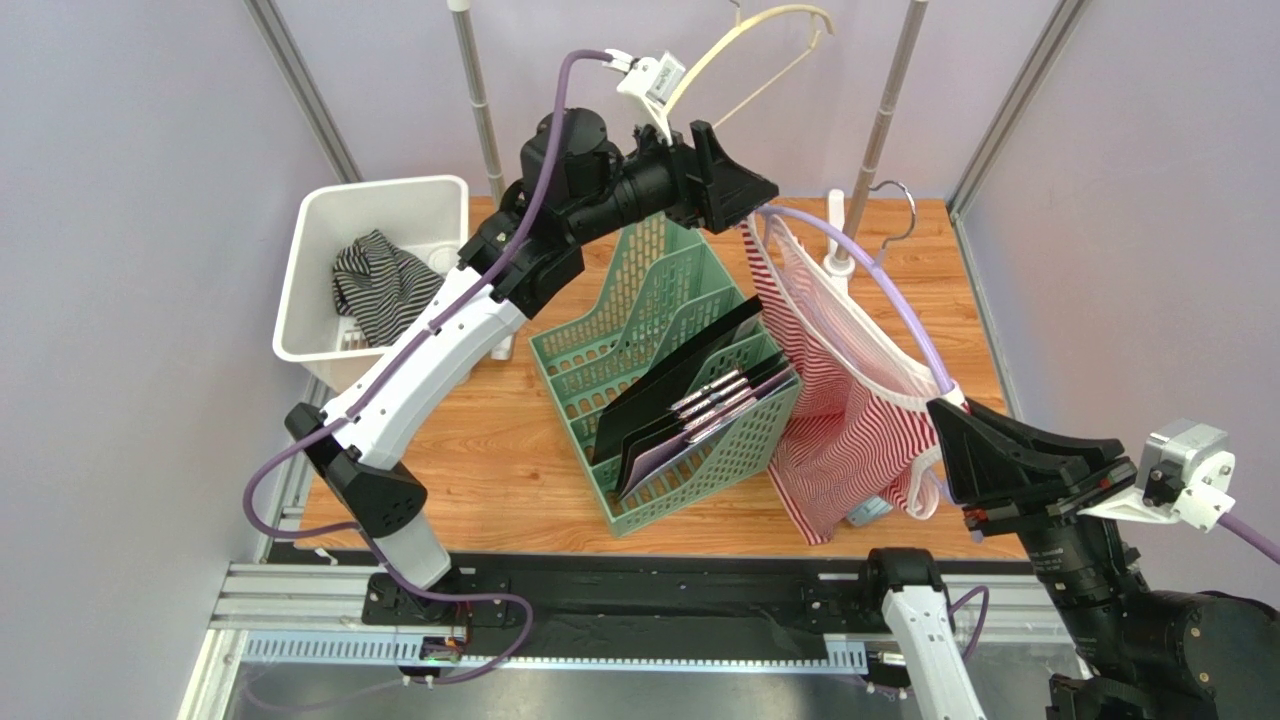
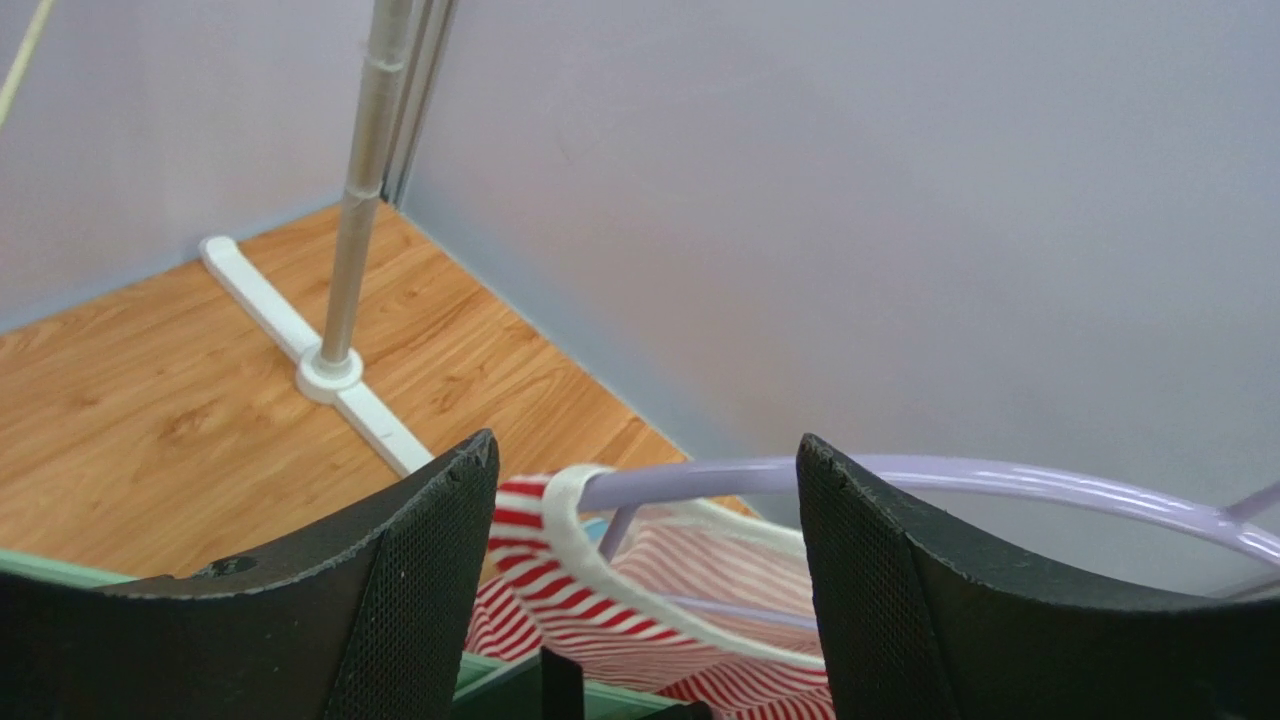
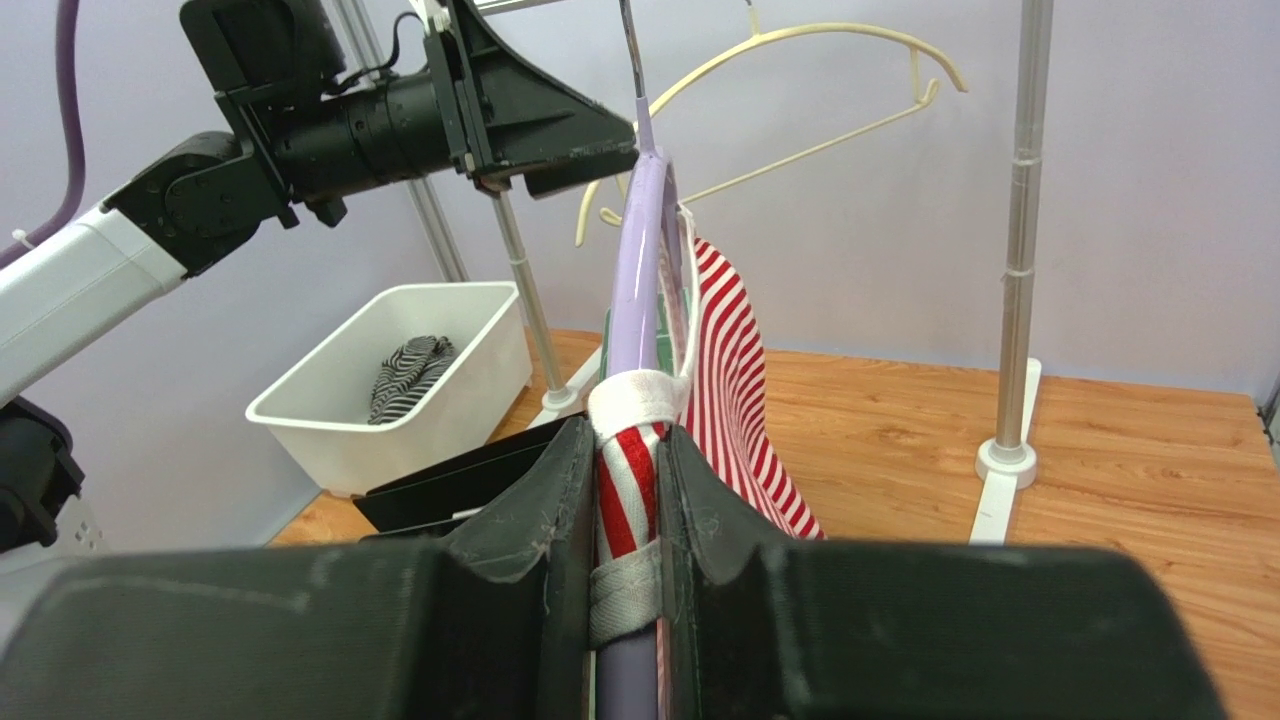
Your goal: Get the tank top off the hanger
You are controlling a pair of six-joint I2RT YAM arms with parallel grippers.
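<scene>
Nearest, the right claw [image 3: 624,446] was clamped shut on one end of the lilac hanger [image 3: 637,255], with the white-trimmed edge of the top [image 1: 842,398] pinched in the same bite. From there the red-striped top hung off the hanger in the air, draping down toward the table [image 1: 496,450], its lower folds just beside the green rack [image 1: 661,390] and the black folders [image 1: 684,398].

Further out and higher, the left claw [image 2: 646,450] stood with its jaws well apart. The hanger's far end and a strap loop lay between the fingers [image 2: 421,585], gripped by neither. Beyond it were the white bin [image 1: 376,203] with a striped cloth in it, a pole [image 2: 358,195], and a cream hanger [image 1: 751,60] up at the back.

As I judge it, the main risk lay in the near grip. Cloth and hanger were held together there, so pulling the far strap could stretch the fabric rather than free it. If the left claw closed where it stood, it might catch the hanger bar along with the strap, locking both ends. With only one end held, the hanger could also twist or swing. A low sweep might drag the hem into the rack and snag it or tip the folders.
</scene>
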